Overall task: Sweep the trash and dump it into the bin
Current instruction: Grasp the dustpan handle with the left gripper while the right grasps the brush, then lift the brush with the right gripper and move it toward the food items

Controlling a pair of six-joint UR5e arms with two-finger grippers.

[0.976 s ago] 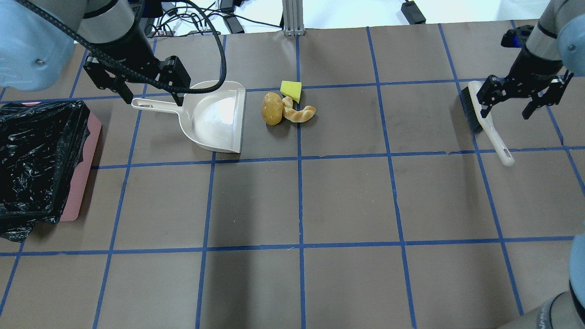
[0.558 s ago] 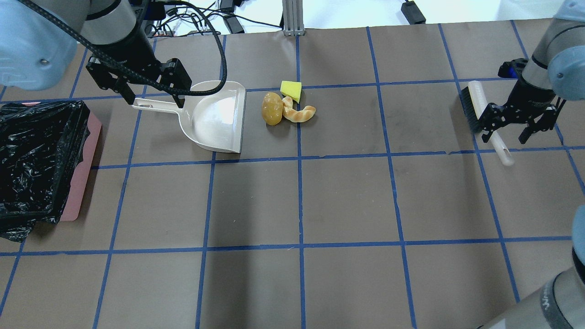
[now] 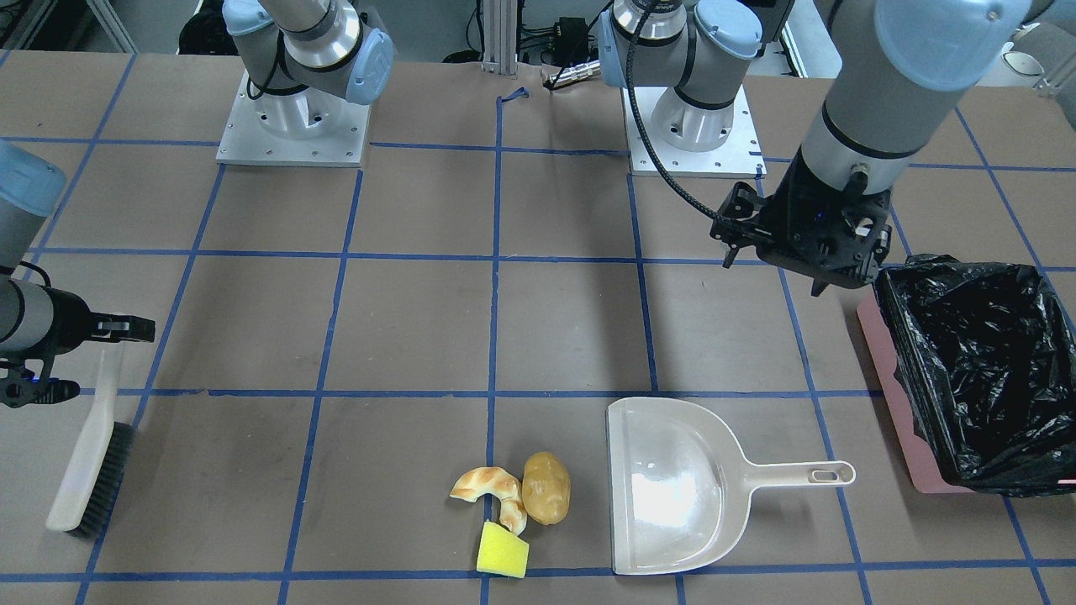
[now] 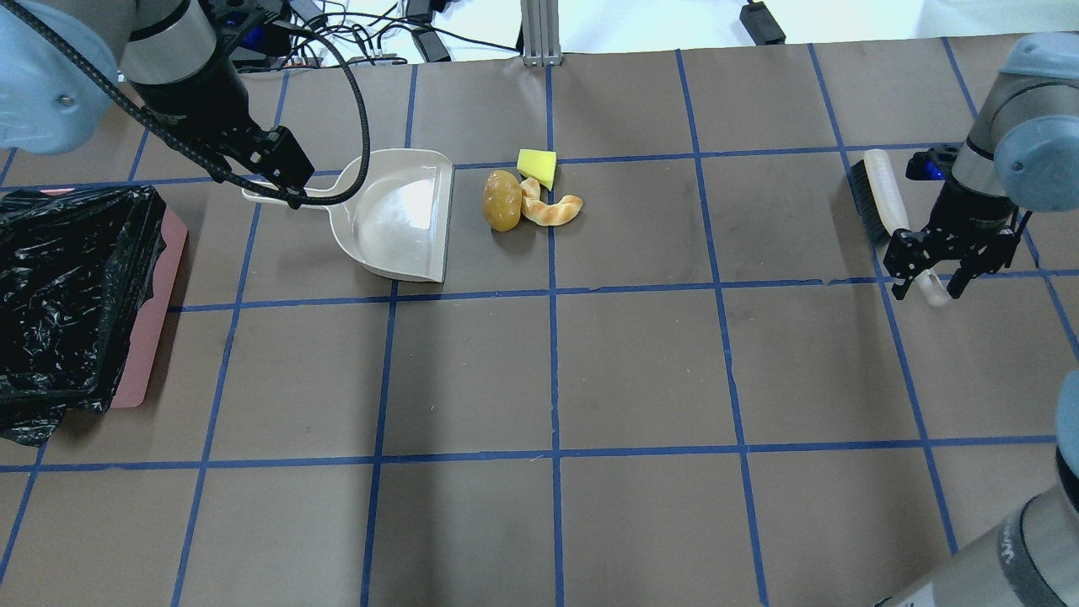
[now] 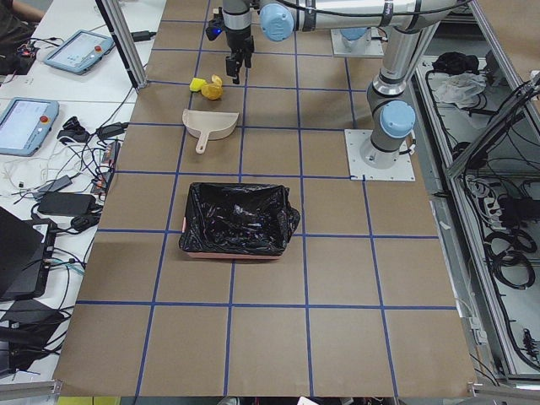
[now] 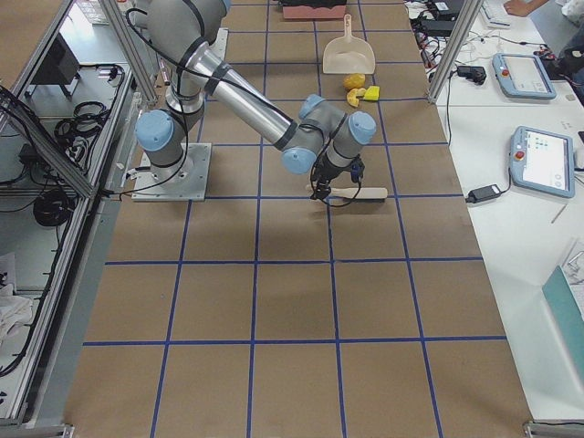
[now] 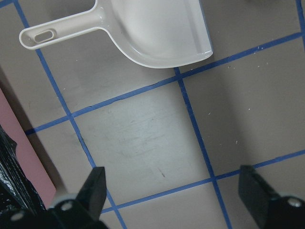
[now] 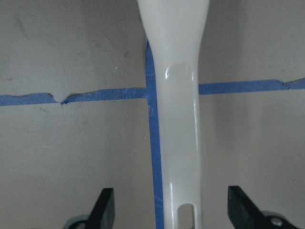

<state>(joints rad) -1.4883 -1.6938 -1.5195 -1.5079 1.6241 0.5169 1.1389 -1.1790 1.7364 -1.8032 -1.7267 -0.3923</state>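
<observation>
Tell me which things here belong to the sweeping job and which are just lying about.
For the job: potato, bread, sponge, dustpan, brush, bin.

Lying about: cables, power brick, tablets on the side desk.

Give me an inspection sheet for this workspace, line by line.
Surface: brown-paper table with blue tape grid.
Job's things: potato, bread piece and sponge clustered beside the mouth of the empty dustpan; brush lying flat; black-lined bin at robot's left.
Clutter: cables and a power brick off to the side.
Grippers: left tool open, hovering near the dustpan handle, holding nothing; right tool open, straddling the brush handle.
Cables: black cable looping off the left arm; loose cords beyond the far edge.
Surroundings: control tablets on a side bench.
</observation>
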